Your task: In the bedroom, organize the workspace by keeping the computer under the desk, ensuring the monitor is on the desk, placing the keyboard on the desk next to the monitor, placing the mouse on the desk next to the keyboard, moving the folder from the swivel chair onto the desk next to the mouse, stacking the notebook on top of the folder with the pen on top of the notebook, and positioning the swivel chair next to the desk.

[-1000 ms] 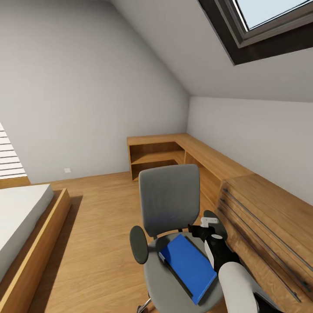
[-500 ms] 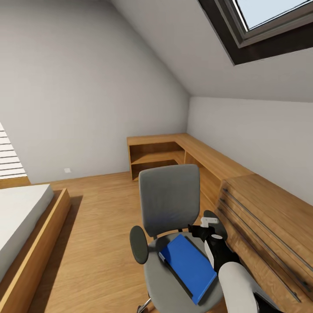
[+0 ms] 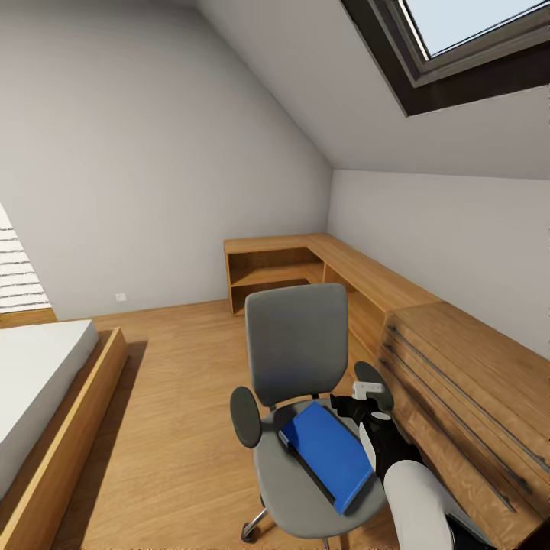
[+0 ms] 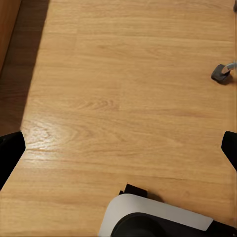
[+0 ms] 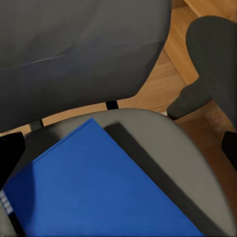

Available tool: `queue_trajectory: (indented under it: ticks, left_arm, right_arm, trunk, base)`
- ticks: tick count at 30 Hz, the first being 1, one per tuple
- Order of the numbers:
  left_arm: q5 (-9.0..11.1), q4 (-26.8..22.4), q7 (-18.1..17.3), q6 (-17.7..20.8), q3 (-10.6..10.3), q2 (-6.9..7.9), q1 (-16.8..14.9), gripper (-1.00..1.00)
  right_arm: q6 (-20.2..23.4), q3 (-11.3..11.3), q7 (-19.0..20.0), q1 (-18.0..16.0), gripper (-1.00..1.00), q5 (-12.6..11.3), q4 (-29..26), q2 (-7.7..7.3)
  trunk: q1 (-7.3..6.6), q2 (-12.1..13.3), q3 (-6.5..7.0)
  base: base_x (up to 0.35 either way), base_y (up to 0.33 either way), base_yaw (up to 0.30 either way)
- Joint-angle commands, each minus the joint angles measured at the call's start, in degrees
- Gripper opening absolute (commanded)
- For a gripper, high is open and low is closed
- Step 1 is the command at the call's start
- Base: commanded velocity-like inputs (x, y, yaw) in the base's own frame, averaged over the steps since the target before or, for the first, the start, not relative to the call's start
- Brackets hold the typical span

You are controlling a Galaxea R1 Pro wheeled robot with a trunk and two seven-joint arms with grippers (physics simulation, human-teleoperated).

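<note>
The swivel chair (image 3: 296, 347), with grey seat and back and black armrests, stands in front of me on the wood floor. The blue folder (image 3: 328, 452) lies flat on its seat. My right gripper (image 3: 342, 403) hovers just above the seat's right side by the far corner of the folder, beside the right armrest (image 3: 373, 376). In the right wrist view the gripper (image 5: 118, 148) is open over the folder (image 5: 94, 187), with the chair back (image 5: 79, 54) beyond. My left gripper (image 4: 118, 148) hangs open over bare floor, holding nothing.
A light wooden drawer chest (image 3: 473, 382) stands close on the chair's right. A low wooden shelf unit (image 3: 305, 267) runs along the far corner. A bed (image 3: 38, 389) on a wooden frame is at the left. A chair caster (image 4: 221, 73) rests on the floor.
The whole picture has shifted a little, so the camera has moved. The folder keeps the same place relative to the chair, but my right gripper has moved slightly relative to it.
</note>
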Motion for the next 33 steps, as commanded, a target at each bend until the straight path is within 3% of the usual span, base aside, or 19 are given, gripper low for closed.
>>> queue_trajectory:
  ticks: [1,7,11,24,25,33]
  left_arm:
    - [0.24,-0.09,-0.39,-0.05,0.26,-0.03,0.02,1.00]
    - [0.37,-0.09,-0.25,0.02,0.33,0.04,0.01,1.00]
    - [0.58,-2.84,0.24,1.04,0.46,0.37,0.01,1.00]
    - [0.61,-25.46,0.63,24.25,0.48,0.40,0.01,1.00]
    - [0.61,-29.42,1.03,27.82,0.48,0.40,0.01,1.00]
    - [0.67,-45.29,3.46,42.73,0.48,0.19,0.06,1.00]
  right_arm:
    - [0.25,-0.48,0.48,-0.04,1.00,0.51,-0.19,0.09]
    - [0.24,-0.48,0.45,-0.04,1.00,0.51,-0.26,0.09]
    - [0.26,-0.53,0.54,-0.04,1.00,0.65,-0.27,-0.29]
    - [0.65,-0.49,0.35,-0.04,1.00,0.60,-0.34,-0.81]
    - [0.65,-0.48,0.34,-0.04,1.00,0.60,-0.38,-0.83]
    - [0.49,-0.48,0.36,-0.04,1.00,0.54,-0.51,-1.26]
  trunk:
    - [-0.01,-0.03,-0.05]
    - [-0.01,-0.03,-0.05]
    - [0.87,-1.64,-0.77]
    - [3.73,-6.85,-3.10]
    - [3.95,-7.25,-3.28]
    - [5.70,-10.46,-4.72]
  base:
    - [-0.050,0.000,0.000]
    - [-0.021,0.000,0.000]
    - [-0.001,0.000,0.000]
    - [0.000,0.000,0.000]
    - [0.000,0.000,0.000]
    - [0.000,0.000,0.000]
